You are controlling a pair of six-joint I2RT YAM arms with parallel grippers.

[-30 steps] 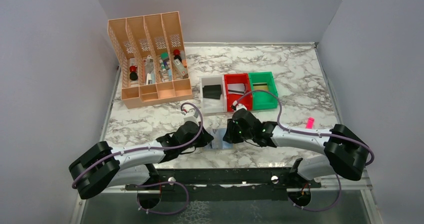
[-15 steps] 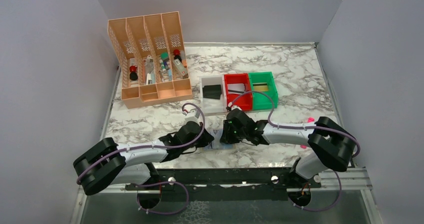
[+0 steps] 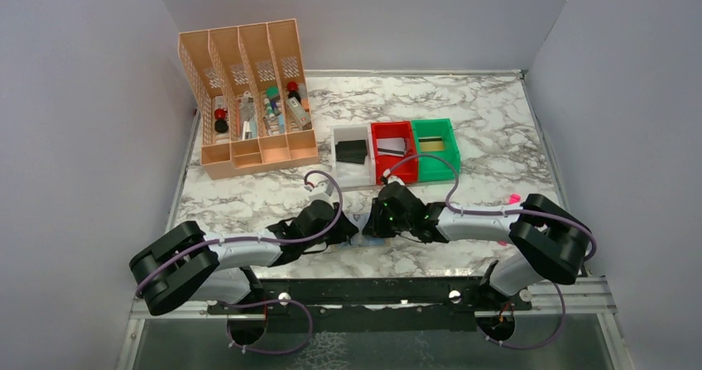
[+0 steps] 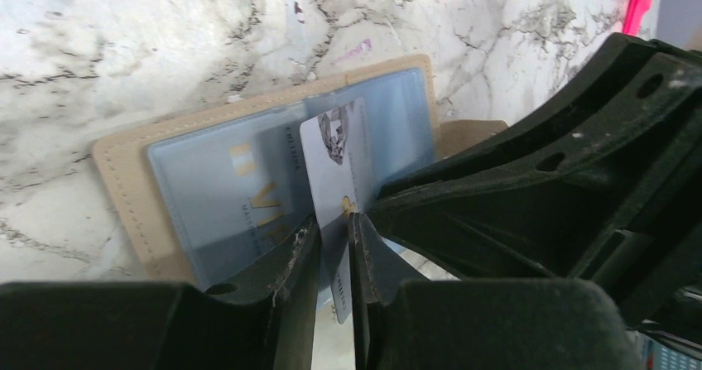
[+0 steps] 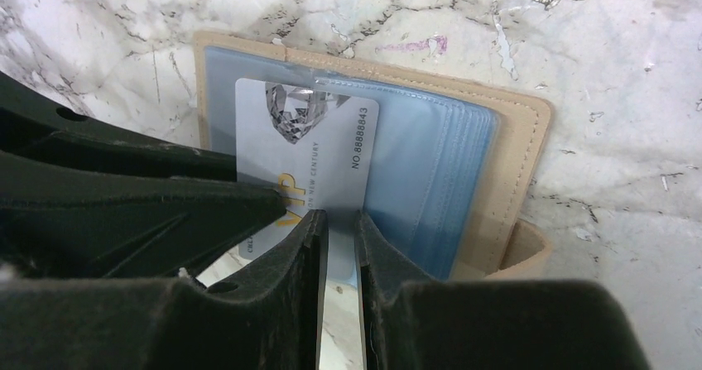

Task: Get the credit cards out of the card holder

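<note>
The tan card holder (image 5: pixel 530 138) is lying open on the marble bench (image 3: pixel 480 113), near its front edge and between the two hands, its pale blue pockets facing up. A silvery credit card (image 5: pixel 306 146) with a diamond picture and "VIP" lettering is sticking partway out of one pocket. The left hand (image 4: pixel 333 221) is straddling the card's free edge, its fingers only narrowly parted. Whether they are pinching the card I cannot tell. The right hand (image 5: pixel 339 217) is reaching in from the opposite side, its fingers also slightly apart, over the card's lower edge where it meets the pockets. I cannot tell whether it is gripping anything.

Farther back, three small bins are sitting side by side. The white bin (image 3: pixel 338 161) is holding something flat and black, the red bin (image 3: pixel 391 125) a pale grey piece, and the green bin (image 3: pixel 454 151) a tan flat thing. The orange desk organiser (image 3: pixel 248 97) is standing at the back left, its four slots holding pens and other small items. A pink marker (image 3: pixel 513 198) is lying beside the right arm.
</note>
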